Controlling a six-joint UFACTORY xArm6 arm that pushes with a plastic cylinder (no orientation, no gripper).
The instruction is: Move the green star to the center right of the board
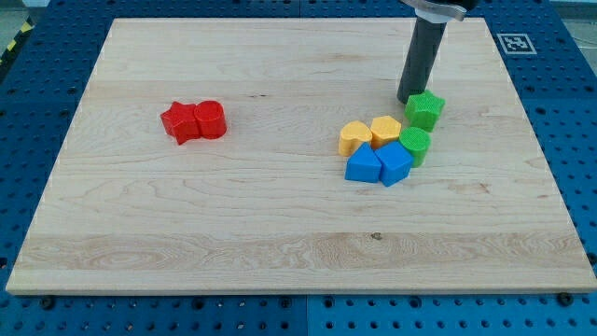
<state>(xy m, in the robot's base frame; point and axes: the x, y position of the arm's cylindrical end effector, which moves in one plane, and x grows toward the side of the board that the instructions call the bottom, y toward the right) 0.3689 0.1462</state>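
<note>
The green star (425,109) sits right of the board's middle, a little toward the view's top. My tip (408,99) rests just at the star's upper left, touching or nearly touching it. Below the star lies a cluster: a green cylinder (416,145), a yellow block (385,130), a rounded yellow block (354,138), a blue triangular block (363,166) and a blue block (395,163). The star stands a small gap above the green cylinder.
A red star (179,122) and a red cylinder (211,119) touch each other at the view's left. The wooden board (280,243) lies on a blue perforated table. A tag marker (515,42) sits by the board's top right corner.
</note>
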